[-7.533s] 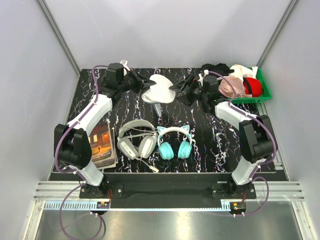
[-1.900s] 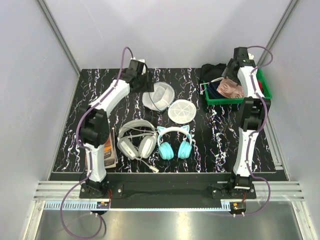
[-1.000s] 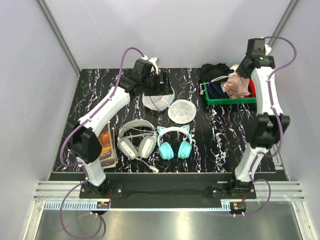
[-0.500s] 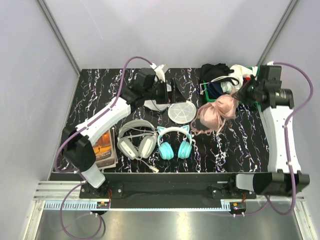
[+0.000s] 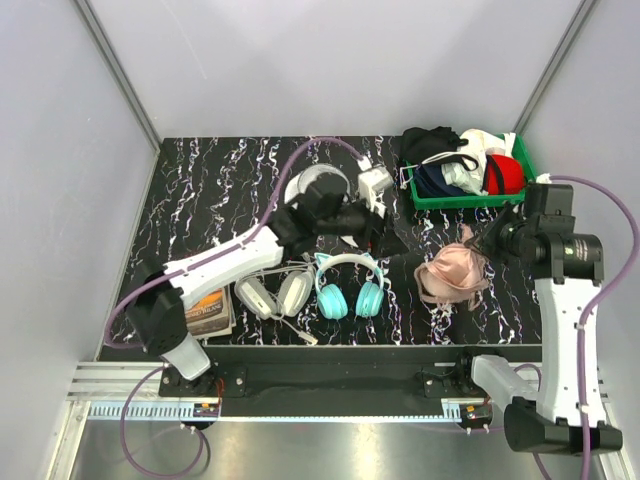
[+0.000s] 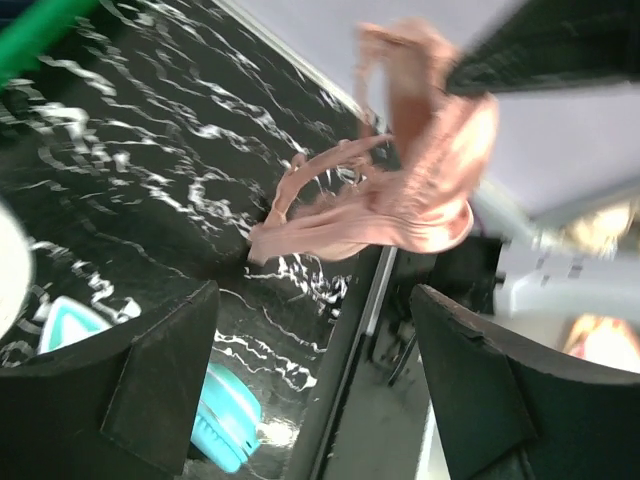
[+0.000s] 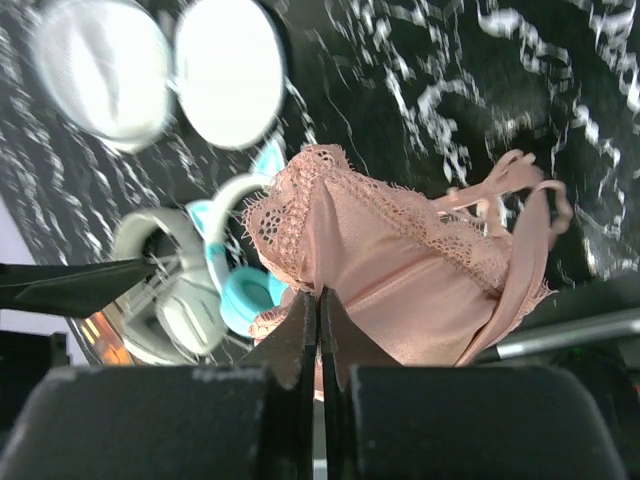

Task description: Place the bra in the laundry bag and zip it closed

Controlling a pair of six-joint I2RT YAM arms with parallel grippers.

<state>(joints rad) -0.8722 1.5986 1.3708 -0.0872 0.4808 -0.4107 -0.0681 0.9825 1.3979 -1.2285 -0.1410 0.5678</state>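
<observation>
The pale pink bra (image 5: 452, 275) hangs over the table's right front, with my right gripper (image 5: 488, 243) shut on its upper edge. In the right wrist view the shut gripper (image 7: 320, 295) pinches the bra (image 7: 400, 260) by its lace-edged cup. The white mesh laundry bag (image 5: 318, 184) lies open at the back centre, partly behind my left arm. In the right wrist view the laundry bag (image 7: 100, 75) and its round lid half (image 7: 230, 70) lie side by side. My left gripper (image 5: 388, 238) is open and empty, left of the bra. In its own view the gripper (image 6: 320, 380) faces the bra (image 6: 420, 190).
A green bin (image 5: 520, 170) with black, red and white garments stands at the back right. White-grey headphones (image 5: 272, 290) and teal cat-ear headphones (image 5: 350, 285) lie front centre, under my left arm. A book (image 5: 205, 305) lies at the front left.
The right arm has lifted the bra out of the green bin and swung it forward over the right front. The left arm has moved from the bag rightward over the lid.
</observation>
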